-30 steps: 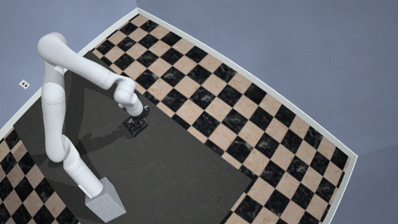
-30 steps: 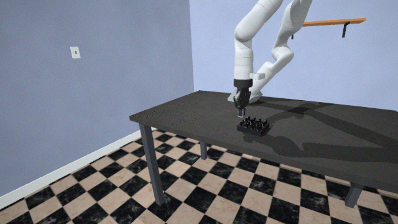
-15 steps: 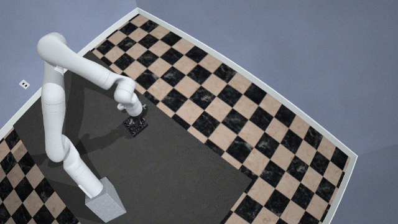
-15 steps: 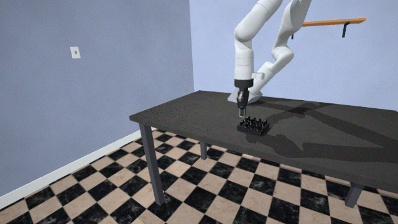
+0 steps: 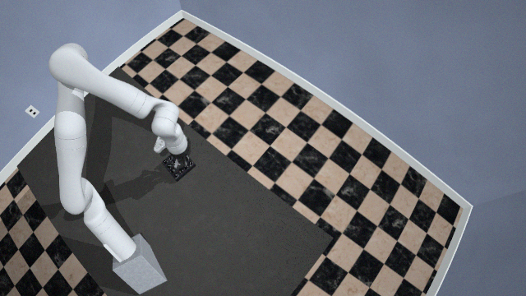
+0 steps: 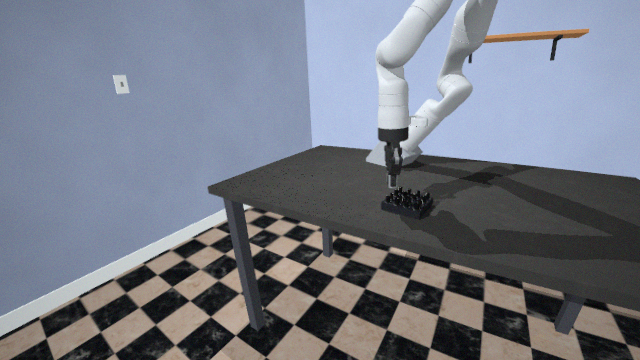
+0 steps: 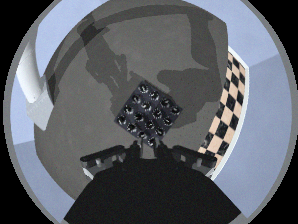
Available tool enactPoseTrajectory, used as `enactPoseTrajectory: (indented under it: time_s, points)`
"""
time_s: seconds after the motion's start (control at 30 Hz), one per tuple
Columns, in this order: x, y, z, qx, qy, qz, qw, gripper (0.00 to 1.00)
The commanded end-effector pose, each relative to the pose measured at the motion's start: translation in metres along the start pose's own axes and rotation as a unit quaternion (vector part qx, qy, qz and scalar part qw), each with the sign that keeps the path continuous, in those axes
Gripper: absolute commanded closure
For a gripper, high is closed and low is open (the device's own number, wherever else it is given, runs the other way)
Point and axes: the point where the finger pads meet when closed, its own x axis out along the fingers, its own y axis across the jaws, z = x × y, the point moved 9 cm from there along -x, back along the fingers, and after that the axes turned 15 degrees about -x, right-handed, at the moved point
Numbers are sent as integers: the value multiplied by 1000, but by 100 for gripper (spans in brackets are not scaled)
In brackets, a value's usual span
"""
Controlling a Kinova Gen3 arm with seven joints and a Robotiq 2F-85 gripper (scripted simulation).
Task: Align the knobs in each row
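Claw (image 5: 177,162) (image 6: 392,182) (image 7: 148,143): fingers slightly parted, a narrow gap, nothing gripped. Exterior view puts the tips above the 11 o'clock corner of the knob box (image 5: 177,177) (image 6: 400,210) (image 7: 148,115), apart from the knobs (image 6: 409,192) (image 7: 157,113). Top view: claw mostly hidden under the arm (image 5: 111,88) (image 6: 392,95) (image 7: 30,75); its outline blends with the dark box.

Box stands on the bench (image 5: 214,214) (image 6: 300,185) (image 7: 75,135). In the wrist view it lies at 12 o'clock from the claw, turned like a diamond, one corner toward 6 o'clock, beside the fingertips in the picture. Knobs show there as a four-by-four grid. Pale marks round them are visible, but names and white lines are too small to read; which knobs differ cannot be told. Socket not made out, so front and rear unknown.

Base block (image 5: 141,271) (image 6: 372,159) (image 7: 42,112) sits at 7 o'clock from the box, top view. Exterior view cuts off the arm's upper part at 12 o'clock; shelf (image 6: 540,36) at 1 o'clock, partly behind the arm.
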Motion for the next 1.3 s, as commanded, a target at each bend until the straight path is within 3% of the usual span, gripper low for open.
enactPoseTrajectory:
  time_s: [0.0, 0.23, 0.53, 0.6, 0.83, 1.1, 1.17, 1.27]
  points:
    - [-2, -3, 4, -36, -4, 2, 999, 81]
    - [-2, -5, 3, -150, 0, 0, 989, 81]
    - [-3, -7, 3, -333, 2, -2, 943, 81]
    - [-3, -7, 3, -333, 2, -2, 943, 81]
    - [-6, -7, 4, -473, 1, -2, 881, 81]
    - [-10, -6, 4, -617, -2, -3, 787, 81]
    - [-10, -6, 4, -617, -2, -3, 787, 81]
    - [-11, -4, 3, -666, -2, -3, 746, 81]
